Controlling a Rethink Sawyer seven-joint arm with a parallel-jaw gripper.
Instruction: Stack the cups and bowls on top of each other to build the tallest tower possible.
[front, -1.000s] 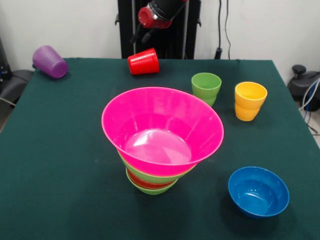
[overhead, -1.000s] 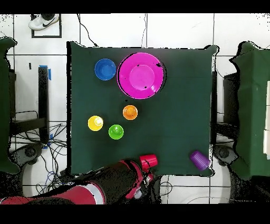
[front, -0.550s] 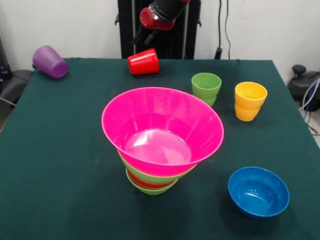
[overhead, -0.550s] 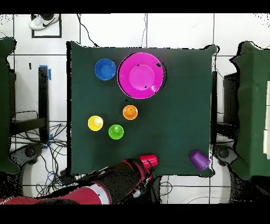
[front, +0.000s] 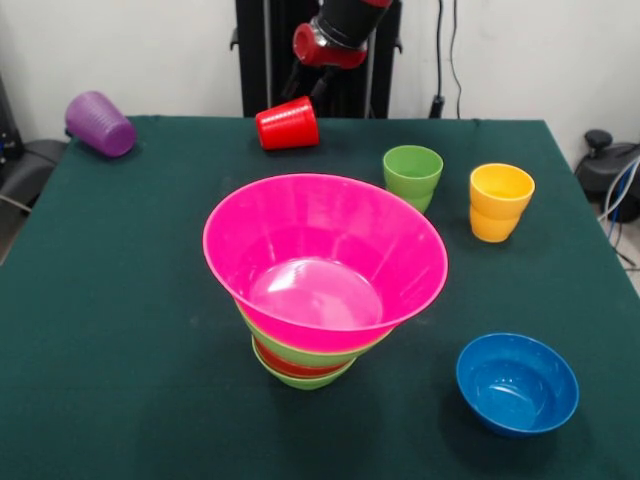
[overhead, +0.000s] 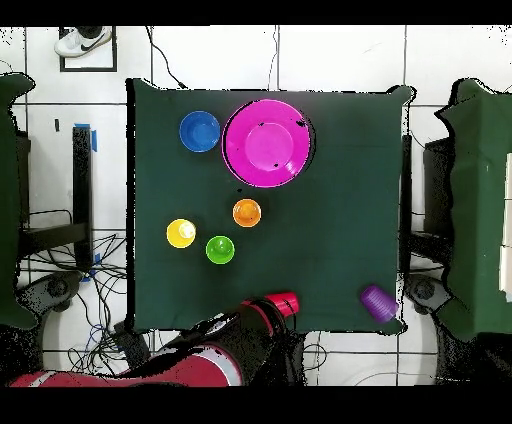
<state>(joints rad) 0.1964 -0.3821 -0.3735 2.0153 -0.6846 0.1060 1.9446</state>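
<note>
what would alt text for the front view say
A tower of nested bowls, a huge pink bowl on top, stands mid-table on green cloth. A blue bowl sits alone; green and yellow cups stand upright, while red and purple cups lie on their sides at the far edge. The robot arm hangs above the red cup.

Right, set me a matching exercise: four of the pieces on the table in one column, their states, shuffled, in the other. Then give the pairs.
Things:
1. red cup
2. yellow cup
3. pink bowl
4. blue bowl

States:
A. on top of the nested bowls
B. lying on its side at the table's edge
C. alone on the cloth, open side up
D. upright beside the green cup

Pairs: 1-B, 2-D, 3-A, 4-C
</note>
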